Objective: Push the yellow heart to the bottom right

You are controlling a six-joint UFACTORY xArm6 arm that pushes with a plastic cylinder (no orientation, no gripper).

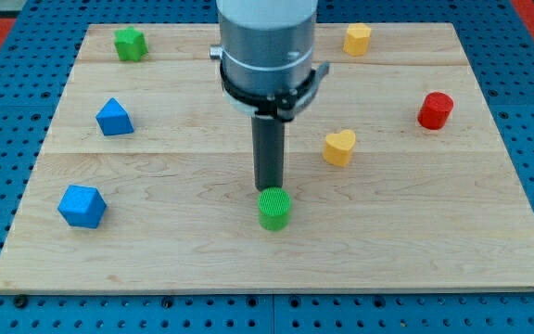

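The yellow heart [339,147] lies on the wooden board [434,241], right of centre. My tip [268,188] is at the end of the dark rod, down and to the left of the heart, well apart from it. The tip stands just above the green cylinder [273,208], right at its upper edge; I cannot tell if they touch.
A yellow pentagon-like block [357,39] lies at the view's top right. A red cylinder [435,110] is at the right. A green star [130,44] is at top left, a blue triangle [114,118] at left, a blue block [82,206] at bottom left.
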